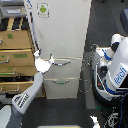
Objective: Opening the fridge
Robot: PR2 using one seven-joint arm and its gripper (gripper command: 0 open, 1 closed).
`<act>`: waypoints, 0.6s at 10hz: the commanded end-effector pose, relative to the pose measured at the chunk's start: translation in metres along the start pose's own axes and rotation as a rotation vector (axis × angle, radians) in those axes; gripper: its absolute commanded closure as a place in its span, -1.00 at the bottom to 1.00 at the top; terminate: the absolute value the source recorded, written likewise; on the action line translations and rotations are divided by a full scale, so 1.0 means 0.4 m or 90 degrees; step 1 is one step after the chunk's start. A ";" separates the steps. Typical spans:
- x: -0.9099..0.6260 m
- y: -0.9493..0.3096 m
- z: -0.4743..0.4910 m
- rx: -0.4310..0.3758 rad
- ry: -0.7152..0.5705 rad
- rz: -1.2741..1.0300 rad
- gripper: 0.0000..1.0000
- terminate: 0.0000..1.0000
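The fridge (62,30) stands tall and white in the middle of the exterior view, with a green robot sticker (43,9) on its upper door. Both lower drawers look shut; each carries a curved silver handle, the upper handle (63,62) above the lower handle (60,81). My gripper (43,56) reaches up from the bottom left on a grey and white arm (25,97). It sits at the fridge's left edge, level with the upper drawer. Its fingers look spread open, one fingertip (50,59) close to the left end of the upper handle. I cannot tell if it touches.
A tan wooden drawer cabinet (15,55) stands directly on the exterior view's left of the fridge. A white robot body with blue lettering (116,70) and cables fills the exterior view's right. Dark floor (65,110) lies in front of the fridge.
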 end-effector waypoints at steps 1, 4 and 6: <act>0.141 0.162 0.037 0.001 -0.009 0.033 -1.00 -1.00; 0.174 0.253 0.018 0.015 -0.004 0.047 -1.00 -1.00; 0.197 0.279 0.015 0.004 -0.007 0.047 -1.00 -1.00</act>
